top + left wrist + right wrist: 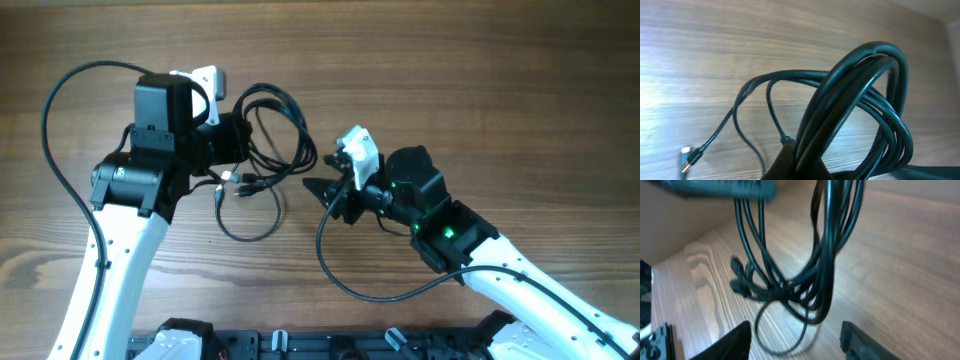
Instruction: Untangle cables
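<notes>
"Wood-grain tabletop (pixel 480 80), pale brown and matt, with long streaks running across it. What is above it?"

"The cables (pixel 283 128) — thin, glossy black cords, round in section, wound into several overlapping loops. In the overhead view they sit just left of the middle, and the whole bundle is lifted off the wood."

"Lifted by what?"

"The left pincer (pixel 232 138). Its arm comes up from the lower left, bends at the elbow and points the wrist to the right. It is closed on the bundle. From the right wrist the loops hang down from it. From its own camera the cords fill the frame, so its jaws are nearly all hidden."

"And the plugs?"

"Small plug tips (pixel 232 180) hang in the air just below that pincer, silvery at the ends. One loose loop curls below them. Which cord each belongs to I cannot tell — the strands cross too tightly, and the right wrist view is blurred."

"The other arm?"

"It reaches in from the lower right, wrist tilted toward the bundle. The right pincer (pixel 795 335) stands wide open and holds nothing. Its two dark fingers (pixel 732 342) are cut off by the bottom edge, near the hanging loops but apart from them."
</notes>
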You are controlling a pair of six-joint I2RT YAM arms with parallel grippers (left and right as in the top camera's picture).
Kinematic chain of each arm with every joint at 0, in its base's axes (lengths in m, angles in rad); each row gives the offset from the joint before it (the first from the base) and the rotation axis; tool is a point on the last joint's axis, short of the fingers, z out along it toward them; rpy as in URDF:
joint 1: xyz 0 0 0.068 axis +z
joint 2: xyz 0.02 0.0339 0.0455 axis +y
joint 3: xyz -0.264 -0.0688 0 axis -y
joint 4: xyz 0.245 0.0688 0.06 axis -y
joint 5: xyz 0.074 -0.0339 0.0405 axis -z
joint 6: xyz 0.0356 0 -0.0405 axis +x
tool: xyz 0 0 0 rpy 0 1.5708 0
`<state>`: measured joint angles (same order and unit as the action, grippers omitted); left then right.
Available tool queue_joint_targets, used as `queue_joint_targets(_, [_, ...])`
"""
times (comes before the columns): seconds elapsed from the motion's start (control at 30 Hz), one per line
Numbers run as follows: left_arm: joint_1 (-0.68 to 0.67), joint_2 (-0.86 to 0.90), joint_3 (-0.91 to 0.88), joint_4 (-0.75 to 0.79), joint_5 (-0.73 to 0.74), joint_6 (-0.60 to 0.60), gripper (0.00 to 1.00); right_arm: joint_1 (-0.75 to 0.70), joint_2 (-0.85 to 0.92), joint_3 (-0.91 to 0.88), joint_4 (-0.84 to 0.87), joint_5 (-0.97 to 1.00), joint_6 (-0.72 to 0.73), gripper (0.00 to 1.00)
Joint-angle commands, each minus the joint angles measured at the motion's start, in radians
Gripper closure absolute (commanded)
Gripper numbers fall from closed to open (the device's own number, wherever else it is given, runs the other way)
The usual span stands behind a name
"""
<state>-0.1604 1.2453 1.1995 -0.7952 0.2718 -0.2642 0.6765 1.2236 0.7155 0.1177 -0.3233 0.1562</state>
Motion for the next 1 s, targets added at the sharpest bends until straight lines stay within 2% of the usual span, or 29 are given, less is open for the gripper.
queue_joint_targets(0.0, [0.005, -0.005, 0.011, -0.021, -0.039, 0.085, 0.96, 0.000, -0.003, -0.004, 0.070, 0.021, 0.003, 0.27])
queue_joint_targets(0.2, [0.005, -0.005, 0.011, -0.034, 0.139, 0.228, 0.96, 0.000, -0.003, -0.004, 0.134, 0.091, 0.000, 0.19])
queue_joint_targets(0.33, [0.001, -0.005, 0.011, -0.034, 0.159, 0.235, 0.96, 0.000, -0.003, -0.004, 0.129, 0.122, 0.000, 0.21])
queue_joint_targets(0.37, [-0.005, -0.005, 0.011, -0.033, 0.159, 0.235, 0.96, 0.000, -0.003, -0.004, 0.129, 0.122, 0.000, 0.24])
queue_joint_targets(0.4, [-0.013, -0.005, 0.011, -0.032, 0.158, 0.235, 0.96, 0.000, -0.003, -0.004, 0.128, 0.122, 0.000, 0.31])
queue_joint_targets(0.43, [-0.030, -0.005, 0.011, -0.032, 0.158, 0.235, 0.96, 0.000, -0.003, -0.004, 0.128, 0.122, 0.000, 0.55])
queue_joint_targets(0.47, [-0.038, -0.005, 0.011, -0.032, 0.158, 0.235, 0.96, 0.000, -0.003, -0.004, 0.127, 0.122, 0.000, 0.66])
queue_joint_targets(0.57, [-0.059, -0.005, 0.011, -0.025, 0.158, 0.235, 0.96, 0.000, -0.003, -0.004, 0.111, 0.125, 0.000, 0.88])
queue_joint_targets(0.63, [-0.069, -0.005, 0.011, -0.021, 0.158, 0.235, 0.96, 0.000, 0.000, -0.004, 0.096, 0.138, 0.000, 0.96])
queue_joint_targets(0.87, [-0.074, -0.005, 0.011, -0.021, 0.158, 0.235, 0.96, 0.000, 0.035, -0.004, 0.090, 0.144, 0.004, 0.94])
queue_joint_targets(0.97, [-0.073, -0.005, 0.011, -0.021, 0.157, 0.235, 0.96, 0.000, 0.044, -0.004, 0.090, 0.141, 0.004, 0.83])
